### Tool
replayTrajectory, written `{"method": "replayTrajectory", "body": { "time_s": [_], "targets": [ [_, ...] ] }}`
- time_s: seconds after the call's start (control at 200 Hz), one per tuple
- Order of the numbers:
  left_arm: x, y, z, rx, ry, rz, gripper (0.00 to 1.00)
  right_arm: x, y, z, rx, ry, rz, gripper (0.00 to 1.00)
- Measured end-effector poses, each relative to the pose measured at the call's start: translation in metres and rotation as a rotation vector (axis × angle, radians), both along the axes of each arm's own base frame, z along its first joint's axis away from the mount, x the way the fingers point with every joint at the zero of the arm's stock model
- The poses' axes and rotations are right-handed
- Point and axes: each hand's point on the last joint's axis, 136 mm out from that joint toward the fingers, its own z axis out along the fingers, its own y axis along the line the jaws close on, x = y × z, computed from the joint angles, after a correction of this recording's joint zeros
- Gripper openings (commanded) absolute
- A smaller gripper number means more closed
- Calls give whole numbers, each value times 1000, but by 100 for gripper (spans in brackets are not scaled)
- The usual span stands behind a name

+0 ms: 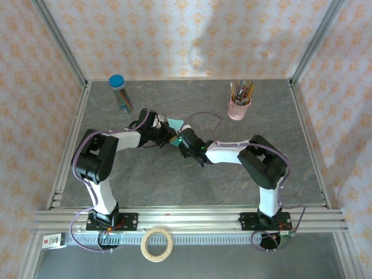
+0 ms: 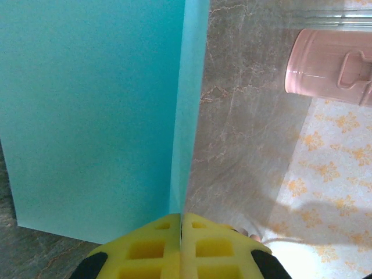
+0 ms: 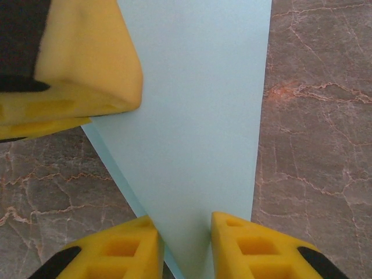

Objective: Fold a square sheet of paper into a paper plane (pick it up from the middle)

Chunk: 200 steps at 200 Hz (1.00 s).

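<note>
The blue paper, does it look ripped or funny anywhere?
Nothing stands out. The paper has one straight crease and is pinched in the shut left gripper, the right gripper either side of it. No tears or crumples show.

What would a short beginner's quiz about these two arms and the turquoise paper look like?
1. True or false: the left gripper is shut on the turquoise paper.
2. Seen from above, what stands at the back right? A: pink cup of pencils; B: tape roll; C: blue-capped tube.
3. Fill in: the right gripper has its jaws ___, one on each side of the paper.
Key: 1 true; 2 A; 3 open.
</note>
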Motion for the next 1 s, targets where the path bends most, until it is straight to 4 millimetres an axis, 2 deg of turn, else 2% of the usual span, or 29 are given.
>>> {"method": "replayTrajectory", "body": {
  "time_s": [0.135,0.24,0.445,0.601,0.706,0.851,1.001],
  "targets": [
    [1,0,1,-1,-2,0,1,0,0,0,-1,0,0,21],
    [1,0,1,-1,-2,0,6,0,0,0,0,0,1,17],
    [1,3,-1,5,6,11,32,-1,2,-1,4,8,12,13],
    [8,21,0,15,10,57,42,-5,5,-4,16,27,32,11],
    [15,32,12,13,-19,90,44,-7,9,-4,29,40,46,10],
    [16,38,29,6,-64,106,47,-11,13,-4,53,62,70,9],
    [9,48,29,18,-72,134,49,-10,18,-2,106,85,83,8]
  ]
}}
